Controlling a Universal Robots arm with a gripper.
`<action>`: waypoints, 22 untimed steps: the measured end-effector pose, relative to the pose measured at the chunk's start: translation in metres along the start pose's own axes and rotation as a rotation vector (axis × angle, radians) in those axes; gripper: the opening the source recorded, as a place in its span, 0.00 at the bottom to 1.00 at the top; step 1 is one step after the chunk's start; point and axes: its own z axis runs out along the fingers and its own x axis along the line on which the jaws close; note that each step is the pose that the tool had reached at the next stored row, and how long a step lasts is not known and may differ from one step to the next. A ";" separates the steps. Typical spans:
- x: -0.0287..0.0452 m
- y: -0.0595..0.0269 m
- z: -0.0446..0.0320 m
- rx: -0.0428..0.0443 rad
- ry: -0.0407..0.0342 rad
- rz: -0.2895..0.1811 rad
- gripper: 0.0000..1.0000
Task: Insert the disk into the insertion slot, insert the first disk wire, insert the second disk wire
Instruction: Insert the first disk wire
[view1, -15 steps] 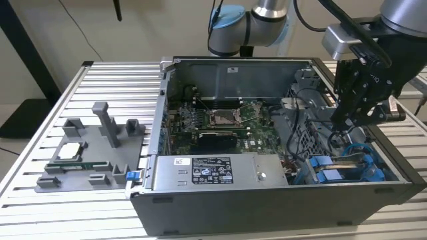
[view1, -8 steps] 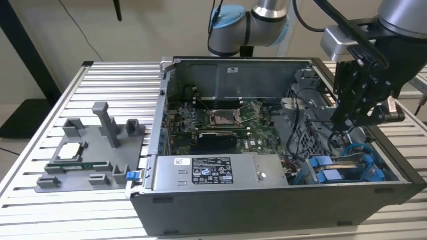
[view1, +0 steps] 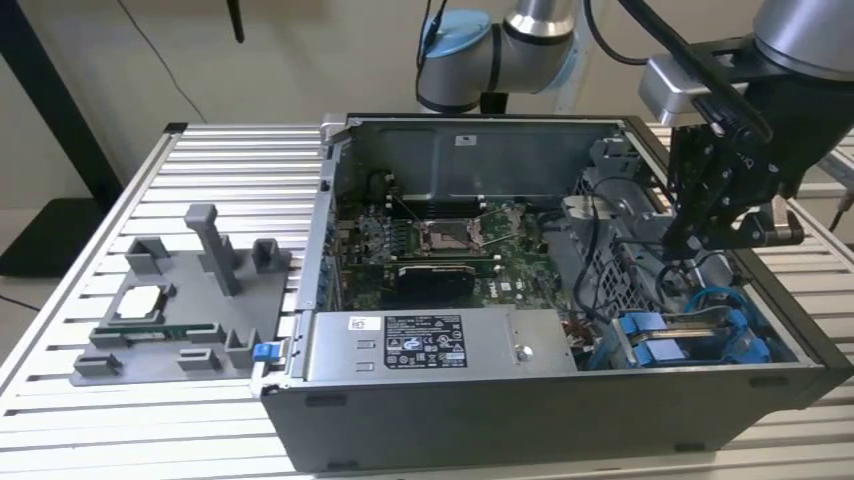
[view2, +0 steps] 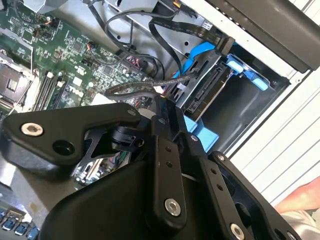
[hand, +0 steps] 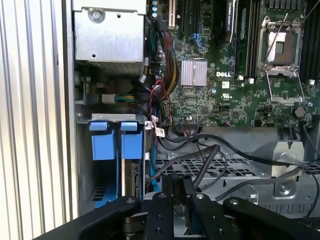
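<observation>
A: Exterior view?
B: The gripper (view1: 687, 240) hangs above the disk (view1: 654, 350), seated in the case's (view1: 534, 420) bay at the exterior view's right.
A: Second wrist view?
B: A grey wire (view2: 135, 89) runs past the gripper's (view2: 160, 102) tip; its grip cannot be told.
A: First wrist view?
B: The disk (hand: 131, 147) stands beside black cables (hand: 200, 160).

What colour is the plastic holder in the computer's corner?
The plastic holder is bright blue; the first wrist view shows it best.

A black-and-white printed label (view1: 424, 342) sits on the grey power-supply box (view1: 541, 350); I cannot make out its lines. A small white sticker (view1: 466, 140) marks the case's back wall (view1: 534, 155). White lettering (hand: 223, 74) stands on the green motherboard (hand: 200, 102) beside the silver heatsink (hand: 193, 72).
</observation>
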 end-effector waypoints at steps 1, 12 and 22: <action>0.0000 0.0000 0.0000 0.0001 0.0000 0.000 0.00; 0.0016 -0.0059 0.0044 0.0003 0.0626 -0.003 0.00; 0.0040 -0.0220 0.0153 0.0000 0.0642 -0.003 0.00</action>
